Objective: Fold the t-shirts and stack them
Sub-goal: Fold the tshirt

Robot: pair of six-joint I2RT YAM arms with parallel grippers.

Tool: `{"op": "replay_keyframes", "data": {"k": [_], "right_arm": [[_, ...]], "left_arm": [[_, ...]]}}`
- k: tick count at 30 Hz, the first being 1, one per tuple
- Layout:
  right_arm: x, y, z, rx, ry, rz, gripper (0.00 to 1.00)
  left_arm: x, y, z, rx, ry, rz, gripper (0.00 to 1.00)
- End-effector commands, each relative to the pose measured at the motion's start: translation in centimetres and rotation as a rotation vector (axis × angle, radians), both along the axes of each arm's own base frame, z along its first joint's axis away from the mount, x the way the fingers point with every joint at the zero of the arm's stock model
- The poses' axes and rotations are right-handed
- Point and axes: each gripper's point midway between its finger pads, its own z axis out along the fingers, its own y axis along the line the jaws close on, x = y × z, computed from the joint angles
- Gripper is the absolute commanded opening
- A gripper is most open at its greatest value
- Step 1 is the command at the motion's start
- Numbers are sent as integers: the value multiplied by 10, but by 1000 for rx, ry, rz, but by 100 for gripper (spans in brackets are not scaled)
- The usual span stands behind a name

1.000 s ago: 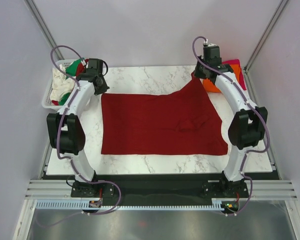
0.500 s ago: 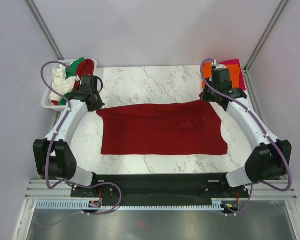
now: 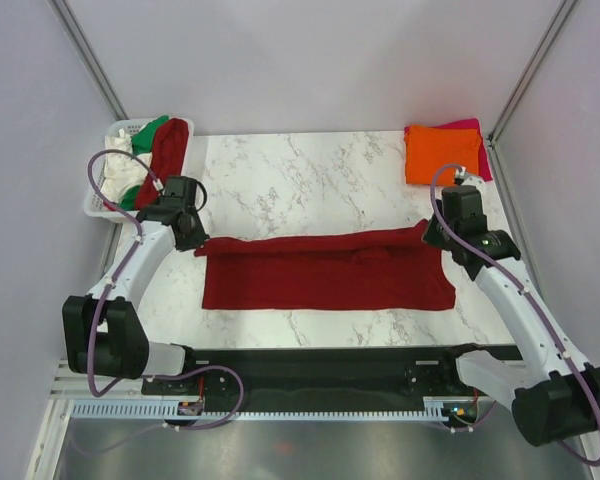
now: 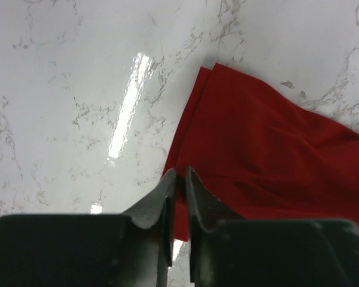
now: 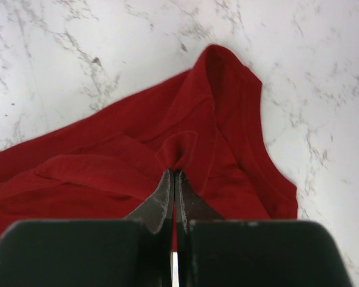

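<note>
A dark red t-shirt (image 3: 330, 275) lies across the middle of the marble table, folded into a long band. My left gripper (image 3: 193, 240) is shut on its far left corner; the left wrist view shows the fingertips (image 4: 180, 173) closed at the cloth's edge (image 4: 275, 143). My right gripper (image 3: 432, 233) is shut on a pinch of its far right corner, seen in the right wrist view (image 5: 175, 172) over the cloth (image 5: 107, 173). A folded orange t-shirt (image 3: 442, 155) lies on a magenta one (image 3: 470, 126) at the back right.
A white lattice basket (image 3: 92, 200) at the back left holds a white t-shirt (image 3: 120, 175), a green one (image 3: 152, 128) and a second dark red one (image 3: 170, 145). Bare marble (image 3: 310, 180) lies behind the band. Frame posts stand at both back corners.
Both grippers have drawn the shirt's far edge toward the near side, over the rest of the shirt. The spread shirt has become a narrow folded band, and both arms have come nearer.
</note>
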Motion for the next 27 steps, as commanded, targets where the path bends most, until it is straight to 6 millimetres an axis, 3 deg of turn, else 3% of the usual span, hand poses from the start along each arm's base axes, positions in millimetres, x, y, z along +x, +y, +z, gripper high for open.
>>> {"op": "replay_keyframes", "data": {"k": [1, 3, 4, 5, 8, 10, 13, 15, 20, 22, 27], "right_arm": [[-24, -21, -5, -9, 0, -131, 0], [-36, -29, -11, 1, -6, -193, 17], [-41, -32, -14, 0, -4, -214, 44], [-47, -38, -21, -12, -3, -244, 55], [-51, -48, -18, -17, -40, -307, 98], [-51, -47, -18, -9, -37, -313, 98], [-50, -28, -30, 85, -19, -263, 98], [-48, -15, -45, 136, 13, -225, 98], [-46, 16, -109, 223, 181, -141, 98], [-40, 20, -118, 234, 187, -136, 98], [-23, 24, -140, 213, 238, -140, 98]], "left_arm": [[-22, 7, -3, 26, 49, 10, 22], [-27, 14, -1, 52, 45, 49, 44], [-28, 15, 6, 53, 22, 58, 64], [-26, 15, 14, 49, -3, 63, 66], [-20, 17, 37, 42, -84, 96, 69], [-12, 15, 49, 35, -117, 96, 70], [3, 8, 44, 16, -84, 73, 66], [9, -3, 27, -24, -30, 66, 63], [9, -37, -13, -12, 82, 28, 62], [7, -52, -35, 5, 145, 10, 62], [2, -59, -73, 8, 250, 27, 63]]}}
